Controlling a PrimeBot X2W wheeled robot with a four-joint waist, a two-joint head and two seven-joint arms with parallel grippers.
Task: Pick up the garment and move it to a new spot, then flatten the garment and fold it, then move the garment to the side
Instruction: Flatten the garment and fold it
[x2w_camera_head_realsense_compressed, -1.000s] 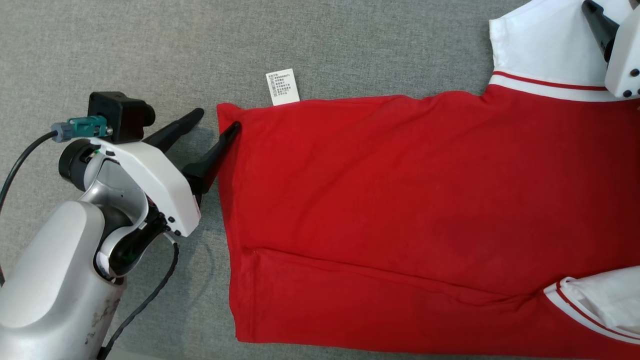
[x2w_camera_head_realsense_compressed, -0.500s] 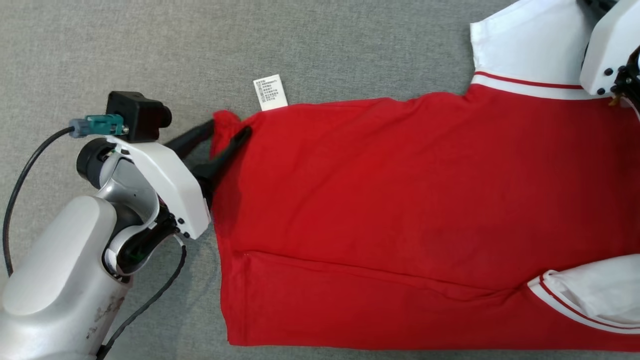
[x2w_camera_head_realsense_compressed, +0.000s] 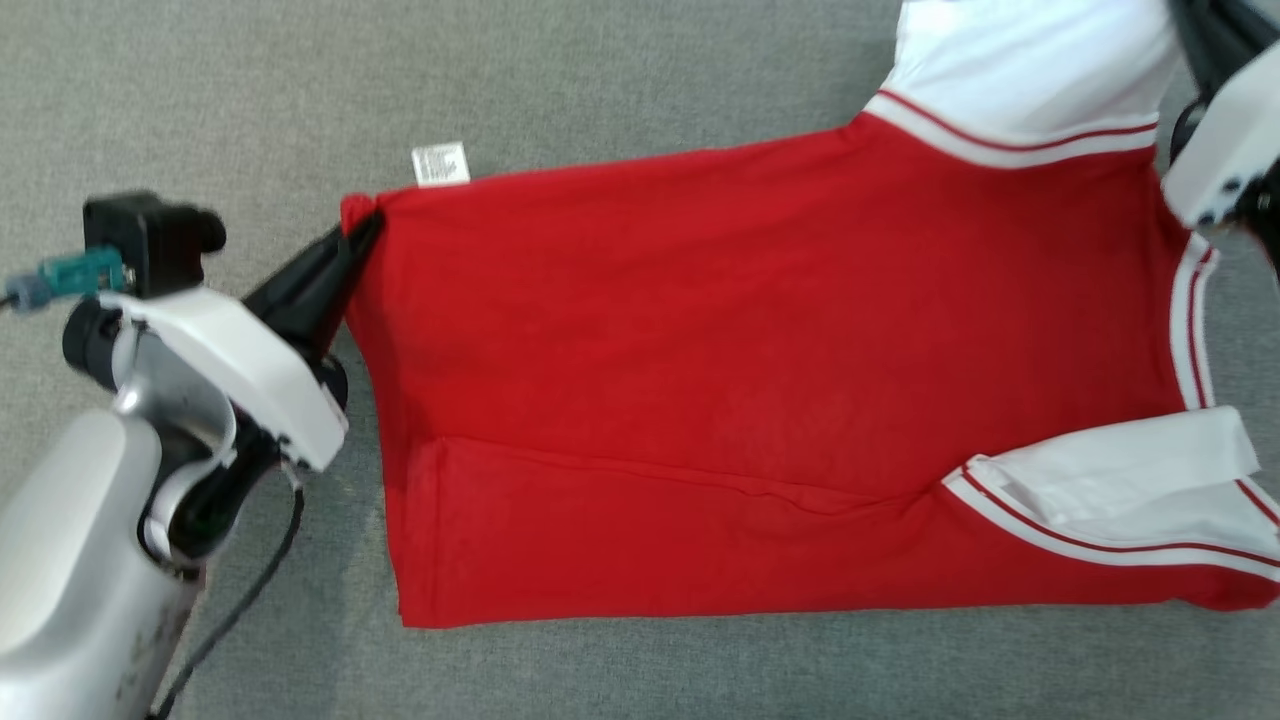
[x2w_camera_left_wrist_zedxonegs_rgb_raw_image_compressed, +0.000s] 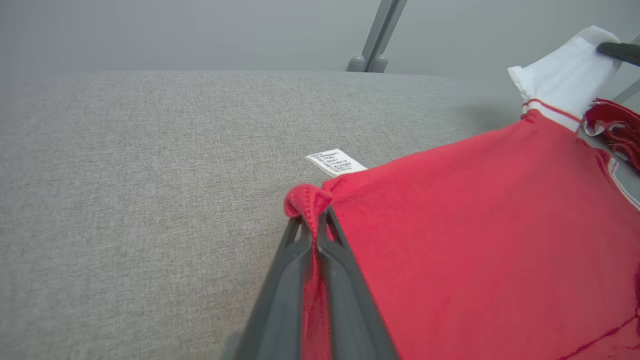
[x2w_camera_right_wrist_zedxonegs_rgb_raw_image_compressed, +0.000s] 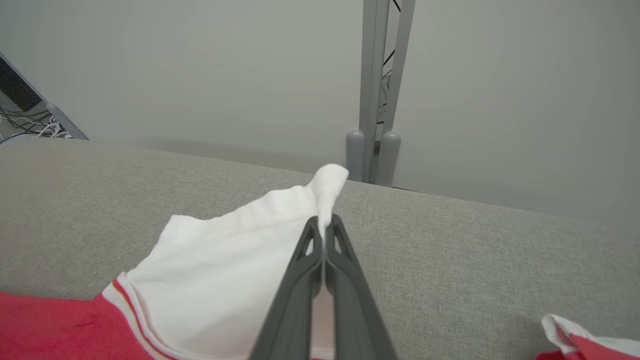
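A red garment with white sleeves lies stretched across the grey cloth-covered table. My left gripper is shut on the garment's far left hem corner, which bunches between the fingers in the left wrist view. My right gripper is shut on the edge of the far white sleeve; in the head view its pale body sits at the top right. A second white sleeve lies folded onto the red body near the front right.
A white care label sticks out from the garment's far edge near the left gripper. A grey metal post stands behind the table. Bare grey table lies to the left and beyond the garment.
The left gripper closed on the hem corner it had been straddling. The garment has shifted left and away in the head view, more taut between both grippers, though the camera may have moved too.
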